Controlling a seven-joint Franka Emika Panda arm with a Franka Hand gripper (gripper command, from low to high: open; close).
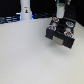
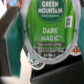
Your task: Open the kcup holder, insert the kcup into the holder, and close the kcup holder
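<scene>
The wrist view is almost wholly filled by the kcup [image 2: 49,27], its green lid facing the camera with "Green Mountain" and "Dark Magic" readable; the finer print is blurred. The tool [image 2: 46,30] grips it, one teal-tinted finger [image 2: 14,37] pressed to its side, the other cut off at the picture's edge. Below the pod the dark kcup holder [image 2: 55,72] shows with parts of two other kcups in it, and some white desk.

In the exterior view the arm comes down from the top edge, its upper part out of frame, the tool [image 1: 60,15] hanging just above the kcup holder [image 1: 61,34]. The holder sits on the white desk [image 1: 25,57] with a drawer pulled open and pod slots showing; the pod itself shows just above it.
</scene>
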